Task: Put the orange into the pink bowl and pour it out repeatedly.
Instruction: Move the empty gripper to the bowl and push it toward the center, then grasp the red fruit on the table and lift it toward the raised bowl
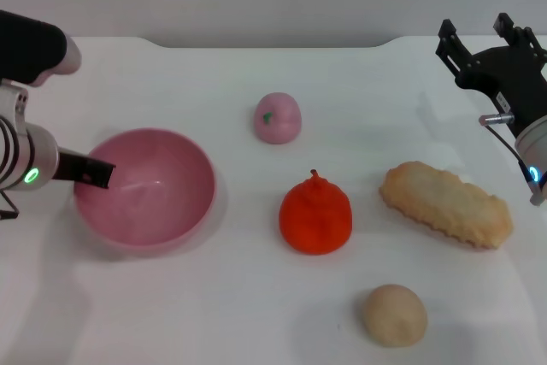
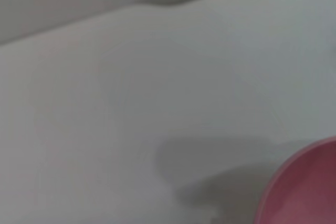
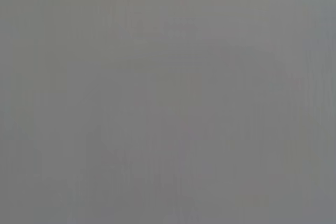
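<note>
The orange [image 1: 315, 215] sits on the white table [image 1: 214, 314] near the middle, stem nub up, to the right of the pink bowl [image 1: 162, 211]. The bowl stands upright and empty at the left. My left gripper [image 1: 92, 172] is at the bowl's left rim, with one dark finger [image 1: 85, 168] lying over the rim on the inside, pinching it. An arc of the bowl shows in the left wrist view [image 2: 299, 192]. My right gripper [image 1: 479, 36] hangs open and empty at the far right, above the table's back edge. The right wrist view shows only plain grey.
A small pale pink fruit [image 1: 277, 117] lies behind the orange. A long beige bread [image 1: 446, 203] lies to the orange's right. A beige ball [image 1: 393, 314] lies at the front right. The table's back edge [image 1: 273, 42] runs across the top.
</note>
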Tool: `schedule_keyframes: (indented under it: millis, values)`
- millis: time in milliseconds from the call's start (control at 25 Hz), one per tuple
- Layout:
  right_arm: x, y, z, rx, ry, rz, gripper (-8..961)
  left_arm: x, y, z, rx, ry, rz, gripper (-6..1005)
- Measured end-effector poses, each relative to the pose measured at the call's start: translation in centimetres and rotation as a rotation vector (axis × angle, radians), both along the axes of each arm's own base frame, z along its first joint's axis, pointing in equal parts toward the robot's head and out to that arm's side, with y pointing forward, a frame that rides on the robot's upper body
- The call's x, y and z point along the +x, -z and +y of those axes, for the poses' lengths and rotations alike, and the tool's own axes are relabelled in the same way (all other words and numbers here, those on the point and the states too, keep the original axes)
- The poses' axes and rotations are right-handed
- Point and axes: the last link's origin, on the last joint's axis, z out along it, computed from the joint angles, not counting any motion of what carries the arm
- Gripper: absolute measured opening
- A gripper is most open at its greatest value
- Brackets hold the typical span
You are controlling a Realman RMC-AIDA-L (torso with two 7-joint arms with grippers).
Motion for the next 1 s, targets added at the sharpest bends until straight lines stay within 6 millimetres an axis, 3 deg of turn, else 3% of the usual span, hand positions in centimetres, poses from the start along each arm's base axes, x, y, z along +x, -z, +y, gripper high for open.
schedule_keyframes:
  millis: [720, 880, 1000]
  values:
    - [-0.9, 0.4, 0.0, -0.068, 0.022, 0.005, 788, 3.0, -1.9, 1.0, 0.086, 0.126, -0.026, 46]
    - [-2.5, 0.0, -0.1, -0.113, 0.014, -0.017, 788, 3.9, -2.8, 1.0, 0.107, 0.167, -0.023, 46]
    - [-4.8, -0.8, 0.3, -0.210, 0.040, -0.065, 788, 4.3, -3.6, 1.2, 0.132, 0.184, -0.024, 46]
